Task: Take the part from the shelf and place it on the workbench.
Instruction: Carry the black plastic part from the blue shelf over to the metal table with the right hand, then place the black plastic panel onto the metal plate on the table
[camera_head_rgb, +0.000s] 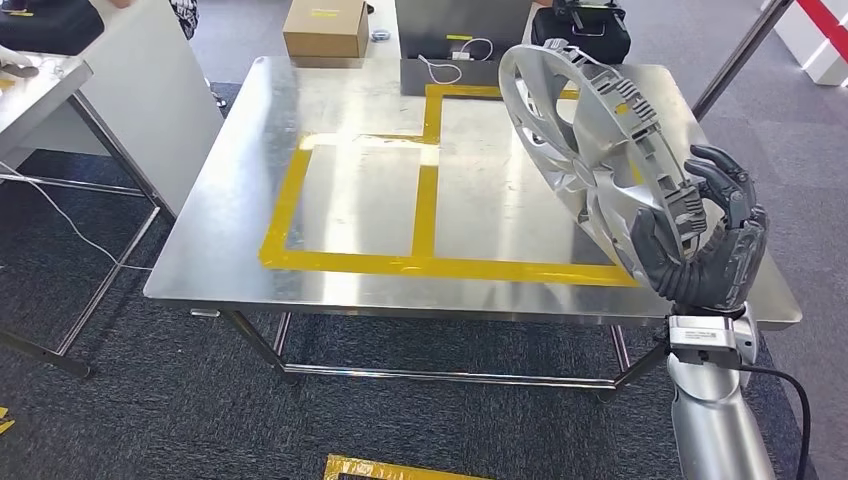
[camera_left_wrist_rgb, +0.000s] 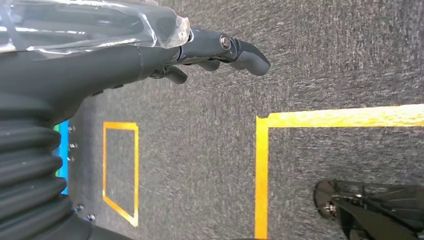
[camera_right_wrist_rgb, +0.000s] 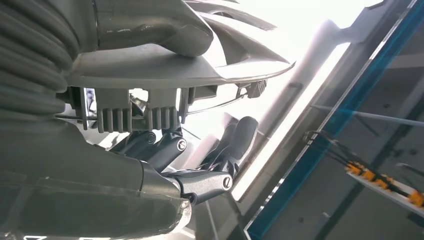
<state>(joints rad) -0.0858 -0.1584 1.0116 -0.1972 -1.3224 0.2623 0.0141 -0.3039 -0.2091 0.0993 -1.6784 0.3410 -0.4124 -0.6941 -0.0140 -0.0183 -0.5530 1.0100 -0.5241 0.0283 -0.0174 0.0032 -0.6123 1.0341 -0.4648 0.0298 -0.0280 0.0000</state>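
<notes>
Dark grey carpet underfoot, marked with yellow tape outlines; on it a steel worktop (camera_head_rgb: 230, 250) on a tubular frame, its surface divided by yellow tape (camera_head_rgb: 425, 215) into rectangles. Beyond the worktop's far edge, a cardboard box (camera_head_rgb: 325, 28), a grey case with a white cable, and a black bag (camera_head_rgb: 585, 30). Off the worktop's far left corner, a second metal table (camera_head_rgb: 30, 85) beside a white panel.

Above the worktop's right half, clear of the surface: the part, a silver wheel cover (camera_head_rgb: 580, 130), tilted on edge with its ribbed back side turned toward the right hand (camera_head_rgb: 705, 240). Right hand's dark fingers (camera_head_rgb: 725, 180) curled over the wheel cover's rim, thumb on the other face, gripping it firmly near the worktop's front right corner. Same grip seen from the right wrist, fingers (camera_right_wrist_rgb: 240, 140) wrapped under the clips of the rim.

Left hand (camera_left_wrist_rgb: 165, 60) hanging over the carpet, well away from the worktop, fingers (camera_left_wrist_rgb: 245, 52) loosely extended, holding nothing.
</notes>
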